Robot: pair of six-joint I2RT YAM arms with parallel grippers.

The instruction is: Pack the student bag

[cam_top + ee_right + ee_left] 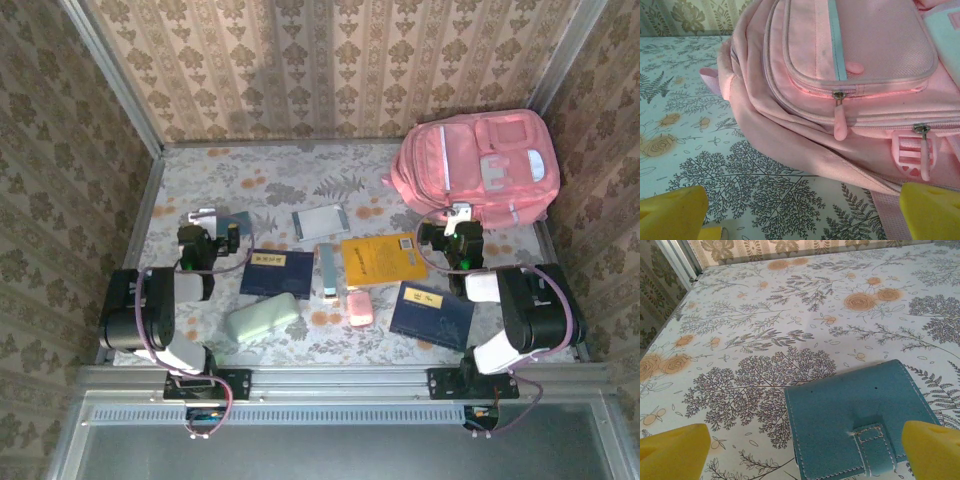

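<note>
1 student bag (480,165), 1 yellow bk (383,258)

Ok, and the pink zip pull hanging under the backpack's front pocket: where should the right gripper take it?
Likely its rounded lower end, approached from the near side. The zip pull lies loose down the sloping side of the student bag, tip toward the table and facing the open right gripper, so it could close across the narrow width.

Your enclosure has beige damask-patterned walls (330,60) on three sides, joined by metal corner posts (112,70). Your table (270,180) has a pale floral-print surface. Lighting is even.
</note>
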